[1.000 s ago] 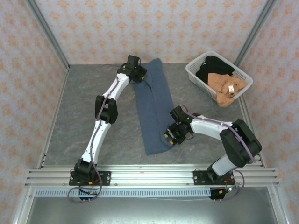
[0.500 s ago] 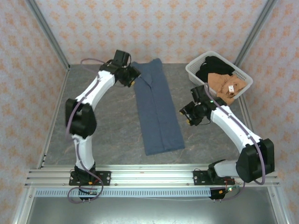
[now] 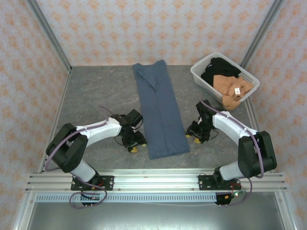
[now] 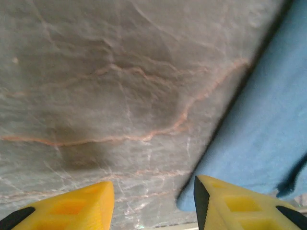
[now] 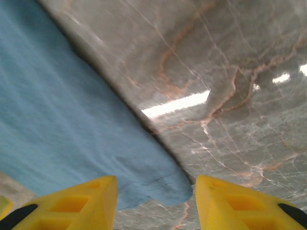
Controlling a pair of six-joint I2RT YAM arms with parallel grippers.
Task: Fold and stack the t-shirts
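The slate-blue t-shirt [image 3: 160, 112] lies on the table as a long narrow strip running from the back wall toward the front. My left gripper [image 3: 135, 146] is low at the strip's near-left corner, open, with bare table between its fingers and the cloth edge [image 4: 268, 120] just to its right. My right gripper [image 3: 194, 136] is low at the near-right corner, open, and the cloth's rounded corner [image 5: 163, 184] lies between its yellow fingers [image 5: 81, 201]. A tan-brown t-shirt [image 3: 232, 88] with a white tag and a black t-shirt [image 3: 220, 67] lie in the basket.
The white lattice basket [image 3: 201, 80] stands at the back right by the wall. The grey marble table [image 3: 96, 96] is bare on both sides of the strip. Metal frame posts and patterned walls close in the table's sides and back.
The left arm has swung from the strip's far end down to its near-left corner. The right gripper has risen a little beside the near-right corner. The shirt lies unmoved.
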